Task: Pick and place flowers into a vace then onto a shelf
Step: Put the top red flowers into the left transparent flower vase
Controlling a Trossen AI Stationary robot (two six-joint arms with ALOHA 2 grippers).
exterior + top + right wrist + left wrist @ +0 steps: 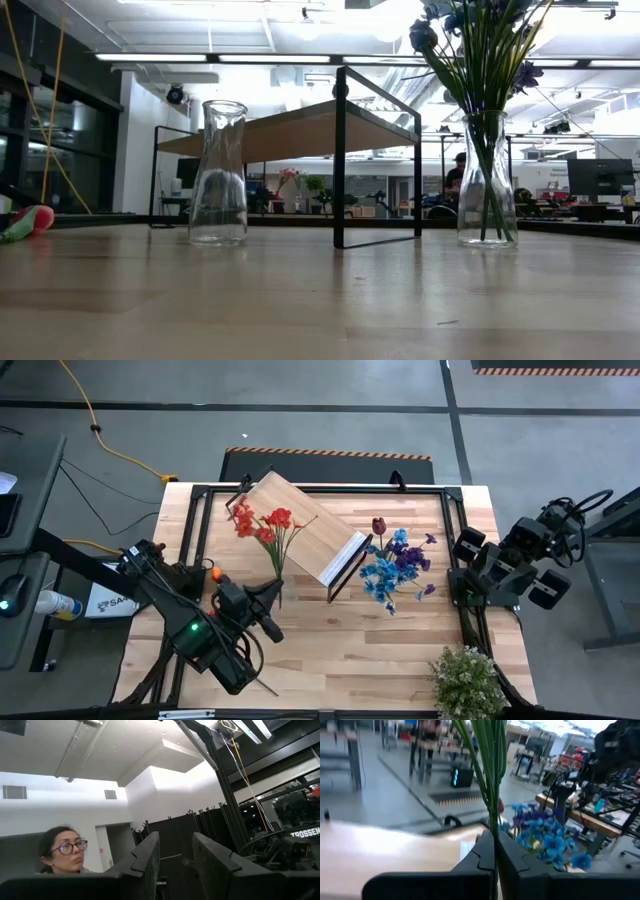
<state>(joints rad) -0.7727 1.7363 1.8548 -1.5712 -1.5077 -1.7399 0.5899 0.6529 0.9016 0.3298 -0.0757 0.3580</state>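
Presently the left gripper [495, 851] is clamped on the green stems of the red flowers [264, 523] — held above the table [380, 650], near the shelf [305, 525]. The blue and purple flowers [398, 565] stand in a glass vase [487, 180] beside it. The right gripper [176, 854] waits at the table's right edge, fingers apart, holding nothing.
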